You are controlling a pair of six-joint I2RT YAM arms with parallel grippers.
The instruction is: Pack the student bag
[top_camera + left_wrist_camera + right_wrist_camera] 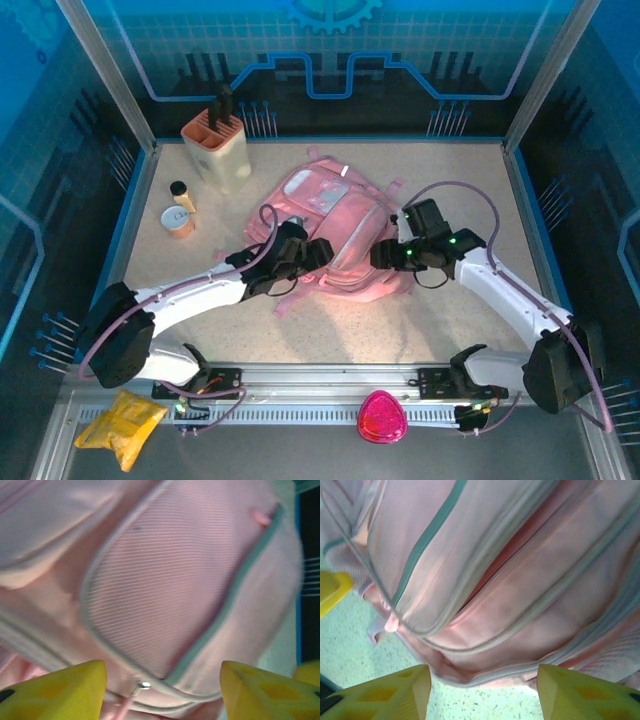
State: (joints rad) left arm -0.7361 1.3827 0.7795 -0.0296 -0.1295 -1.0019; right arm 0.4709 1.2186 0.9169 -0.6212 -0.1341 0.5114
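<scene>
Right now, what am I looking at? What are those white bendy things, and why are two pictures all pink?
The white bendy things are two robot arms fixed to the near edge of a table. One picture comes from a camera high above. There the left gripper and the right gripper sit on either side of a pink backpack. Each arm also carries a small camera near its claw, so those two pictures are very close to the backpack and look all pink. The yellow wedges at the bottom are the claw's fingers, standing apart with nothing between them. Also on the table: a beige holder, a small bottle and a round tub. Nearer the front lie a yellow bag and a pink case.
</scene>
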